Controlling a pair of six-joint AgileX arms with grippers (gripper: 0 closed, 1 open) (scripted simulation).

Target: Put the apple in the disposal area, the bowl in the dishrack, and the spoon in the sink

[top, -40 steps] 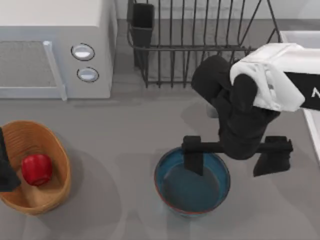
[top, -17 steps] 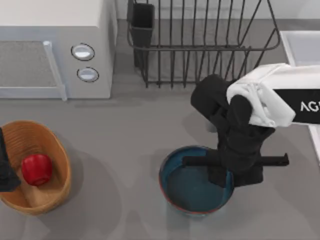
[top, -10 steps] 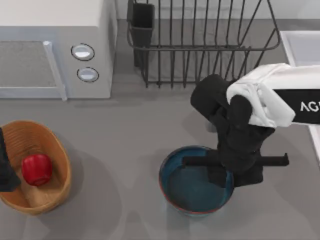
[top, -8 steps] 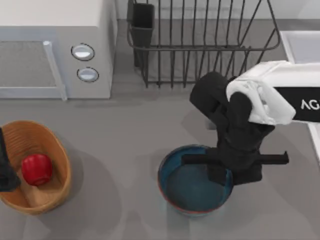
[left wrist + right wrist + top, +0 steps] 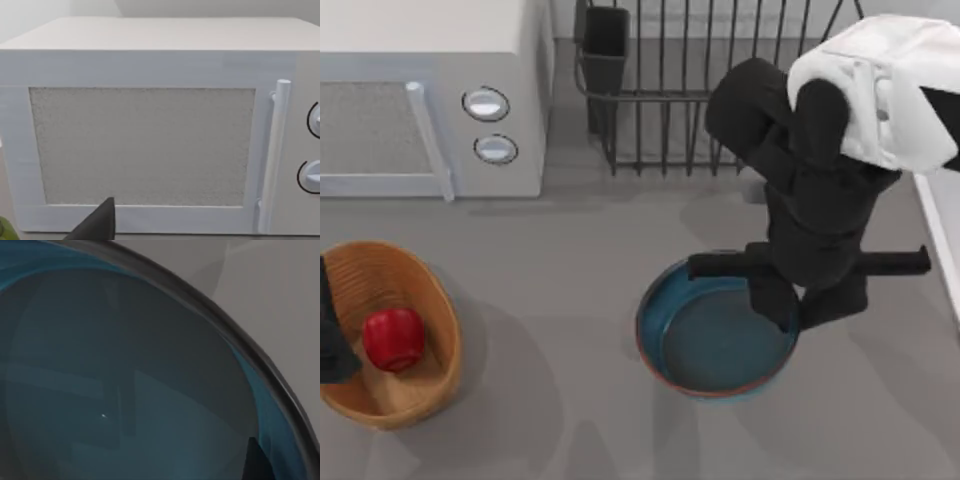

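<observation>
The teal-blue bowl (image 5: 715, 335) with its reddish rim hangs tilted above the table's middle. My right gripper (image 5: 788, 306) is shut on the bowl's right rim. In the right wrist view the bowl (image 5: 125, 390) is seen close up, with one dark fingertip (image 5: 257, 460) against its wall. The red apple (image 5: 393, 338) lies inside the woven disposal area (image 5: 430, 390) at the front left. My left gripper (image 5: 332, 340) sits at the table's left edge beside that basket. The dark wire dishrack (image 5: 660, 90) stands at the back. The sink (image 5: 945, 230) shows as a white rim at the right edge. The spoon is out of view.
A white microwave (image 5: 430, 100) with two round knobs stands at the back left and faces the left wrist camera (image 5: 150, 125). A black utensil cup (image 5: 606, 40) sits at the rack's left corner.
My right gripper came down over the bowl's right rim and shut on it. It has since risen and moved toward the rack, lifting the bowl tilted off the table.
</observation>
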